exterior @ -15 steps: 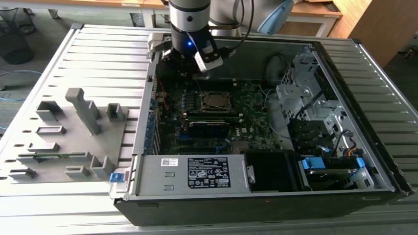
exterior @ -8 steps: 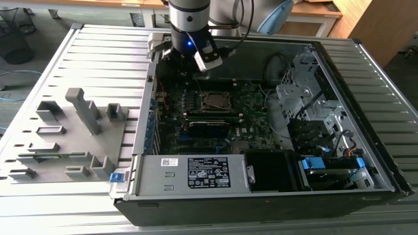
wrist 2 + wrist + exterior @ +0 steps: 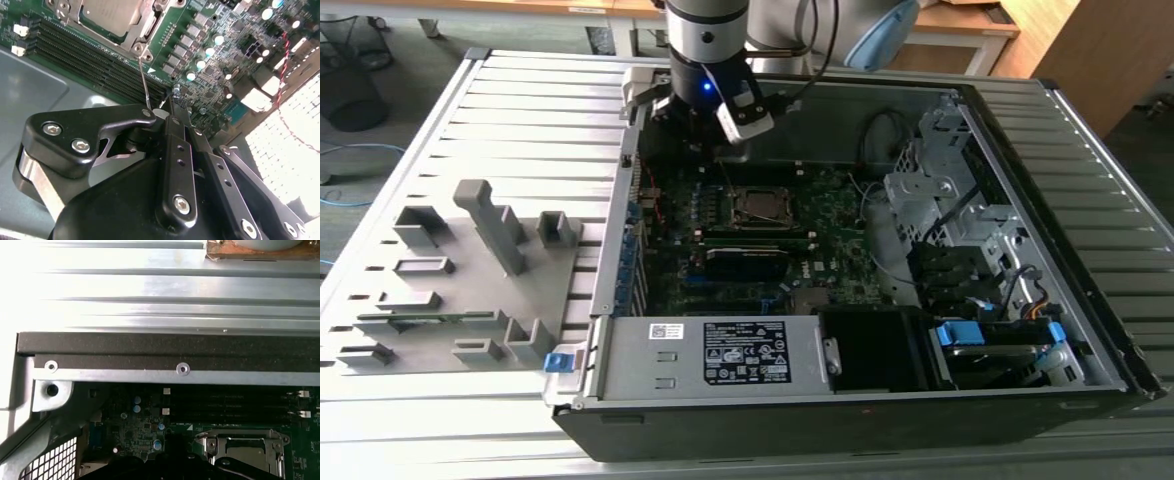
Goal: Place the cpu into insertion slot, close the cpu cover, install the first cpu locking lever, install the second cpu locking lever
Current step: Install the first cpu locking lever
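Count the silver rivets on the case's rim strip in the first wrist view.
2. One rivet sits by the case corner; the other farther along the strip. More may lie out of view.

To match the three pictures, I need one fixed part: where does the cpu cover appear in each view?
Exterior view: the cpu cover sits mid-case, on the green motherboard.
Second wrist view: the cpu cover borders the black memory slots.
First wrist view: the cpu cover lies beside those slots, away from the case wall.
Shared landmark: the motherboard.
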Robot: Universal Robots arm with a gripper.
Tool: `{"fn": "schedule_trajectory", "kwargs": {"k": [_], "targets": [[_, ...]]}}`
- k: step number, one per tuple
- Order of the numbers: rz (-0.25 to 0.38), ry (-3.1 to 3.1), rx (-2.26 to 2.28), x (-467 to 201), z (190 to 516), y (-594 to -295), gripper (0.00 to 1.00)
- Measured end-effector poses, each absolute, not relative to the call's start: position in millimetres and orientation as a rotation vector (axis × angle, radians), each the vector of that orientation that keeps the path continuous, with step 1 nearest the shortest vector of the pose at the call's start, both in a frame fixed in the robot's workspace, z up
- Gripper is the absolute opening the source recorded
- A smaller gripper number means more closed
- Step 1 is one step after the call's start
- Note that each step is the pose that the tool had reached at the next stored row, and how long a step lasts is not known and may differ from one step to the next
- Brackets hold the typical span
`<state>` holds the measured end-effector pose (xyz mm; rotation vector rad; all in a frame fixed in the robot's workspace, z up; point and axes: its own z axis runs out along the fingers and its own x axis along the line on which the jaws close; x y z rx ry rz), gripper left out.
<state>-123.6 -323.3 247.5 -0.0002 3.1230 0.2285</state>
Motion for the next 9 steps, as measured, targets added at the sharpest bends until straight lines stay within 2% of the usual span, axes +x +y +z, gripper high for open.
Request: {"fn": "schedule_trajectory", "kwargs": {"k": [9], "targets": [[0.252,3.121,0.000,-123.4,246.0,-318.3,0.11]]}}
